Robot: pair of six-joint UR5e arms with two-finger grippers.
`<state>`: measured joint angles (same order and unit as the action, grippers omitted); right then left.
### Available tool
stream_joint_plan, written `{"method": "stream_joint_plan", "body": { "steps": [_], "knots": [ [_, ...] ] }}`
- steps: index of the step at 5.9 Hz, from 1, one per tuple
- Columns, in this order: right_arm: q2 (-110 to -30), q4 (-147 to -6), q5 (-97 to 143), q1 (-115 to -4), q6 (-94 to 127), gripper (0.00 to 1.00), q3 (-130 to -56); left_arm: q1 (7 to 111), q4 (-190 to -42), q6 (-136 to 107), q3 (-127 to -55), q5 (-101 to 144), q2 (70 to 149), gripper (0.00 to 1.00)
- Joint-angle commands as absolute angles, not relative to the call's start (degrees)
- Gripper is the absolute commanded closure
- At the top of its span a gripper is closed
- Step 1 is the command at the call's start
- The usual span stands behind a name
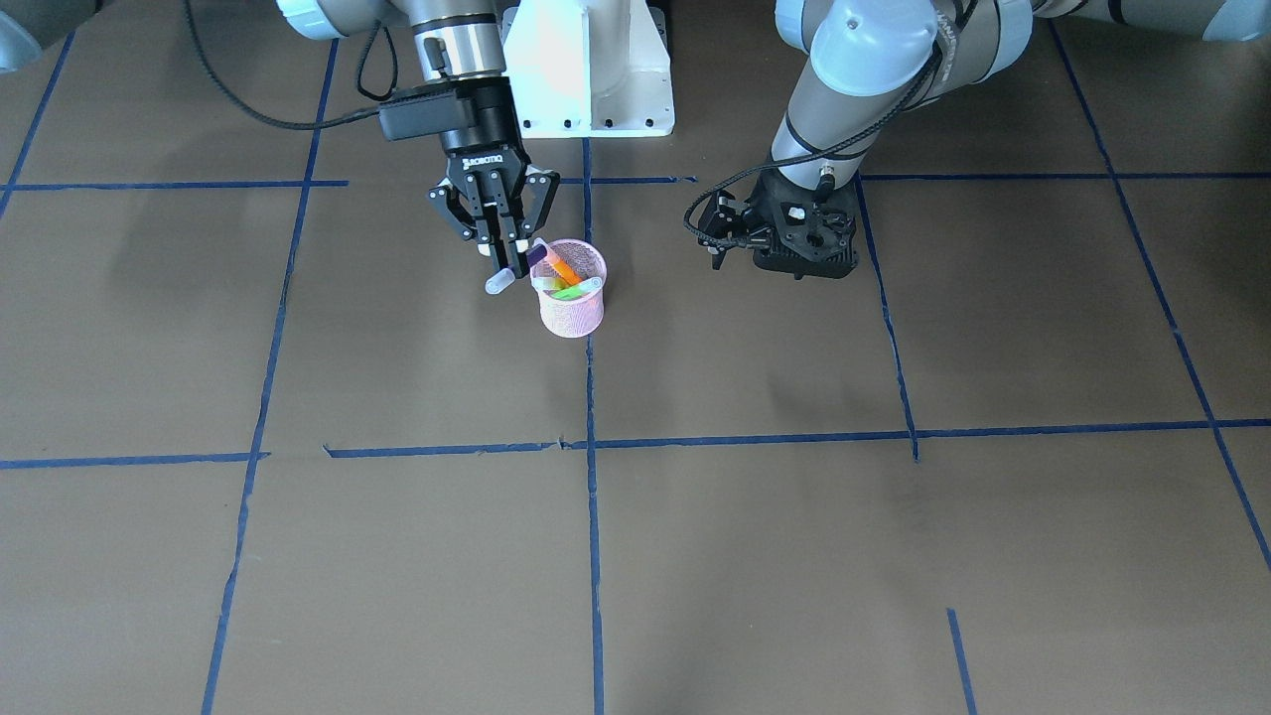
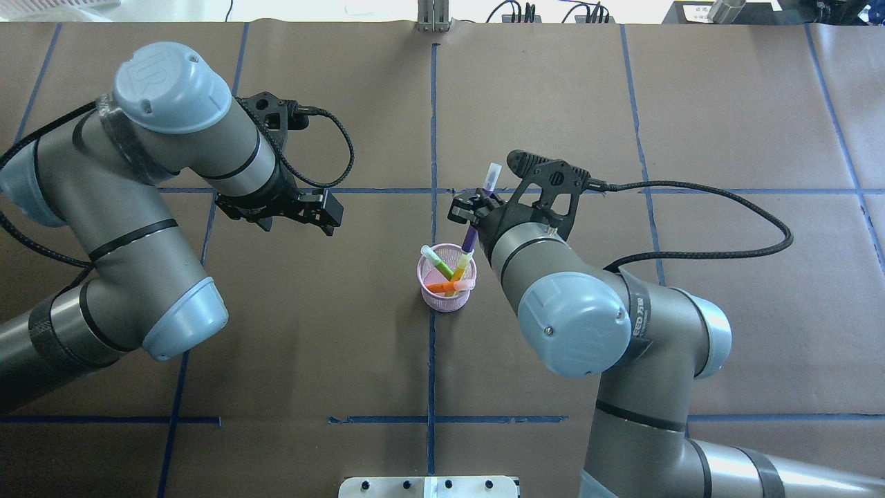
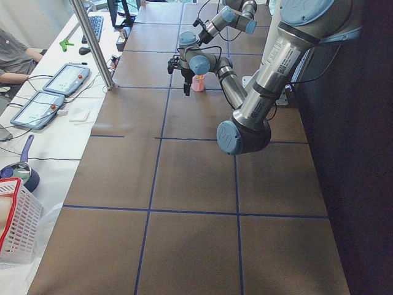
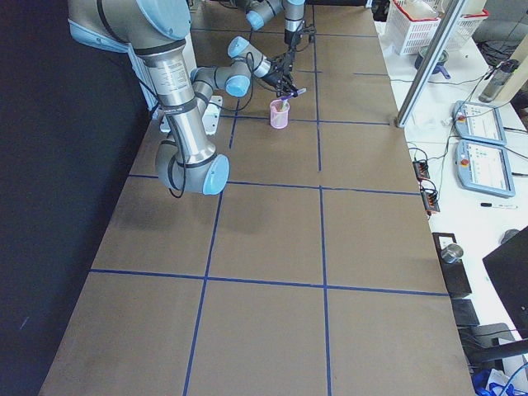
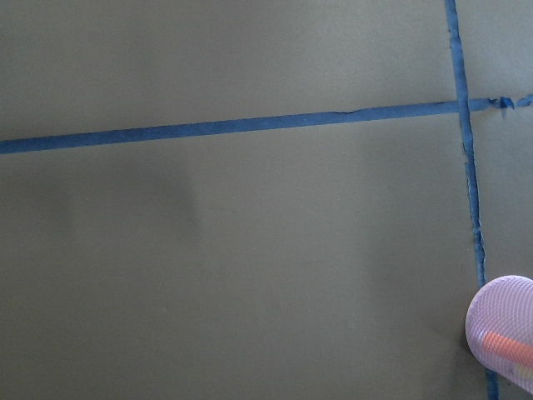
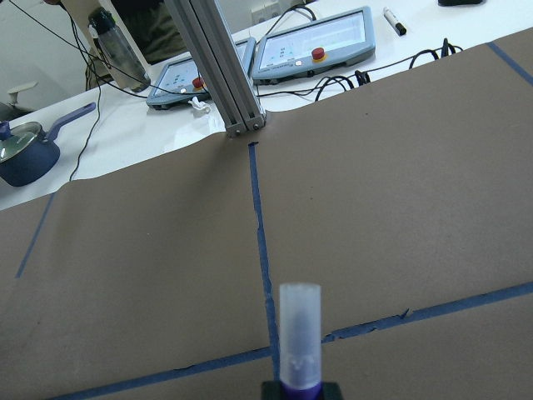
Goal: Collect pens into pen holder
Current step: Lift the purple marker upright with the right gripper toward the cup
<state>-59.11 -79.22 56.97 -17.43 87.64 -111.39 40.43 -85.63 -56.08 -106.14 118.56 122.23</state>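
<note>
Now the right gripper (image 1: 508, 254), clamped on the purple pen (image 2: 471, 238), should tilt it upright over the holder (image 1: 573, 313) before releasing.

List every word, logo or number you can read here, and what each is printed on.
"ROBOTIQ": on the black body of the right gripper, front-facing view.
"UR": embossed on the left arm's blue joint cap, overhead view.
Lettering on the right arm's band: only partly visible, unreadable.
Teach pendant screens, right wrist view: too small to read.
</note>
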Motion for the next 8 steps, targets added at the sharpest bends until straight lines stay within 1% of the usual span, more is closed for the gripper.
{"method": "stream_joint_plan", "body": {
  "steps": [1, 3, 5, 6, 7, 8],
  "knots": [
    [-57.14, -79.02, 46.90, -12.94, 87.71, 1.00, -107.26, 40.43, -85.69, -55.81, -105.64, 118.56, 122.34, 0.00],
    [-57.13, -78.84, 41.17, -10.39, 87.80, 1.00, -104.69, 40.43, -85.61, -55.72, -105.64, 118.56, 122.26, 0.00],
    [-55.82, -78.57, 37.19, -8.44, 91.56, 1.00, -99.52, 40.43, -85.61, -55.72, -105.64, 118.56, 122.26, 0.00],
    [-55.55, -78.49, 36.39, -8.09, 91.67, 0.99, -99.32, 40.43, -85.61, -55.72, -105.64, 118.56, 122.26, 0.00],
    [-55.46, -78.31, 36.30, -7.91, 91.67, 0.85, -99.32, 40.43, -85.69, -55.72, -105.64, 118.56, 122.34, 0.00],
    [-55.46, -78.31, 36.30, -7.91, 91.67, 0.81, -99.23, 40.43, -85.61, -55.72, -105.64, 118.56, 122.26, 0.00]
  ]
}}
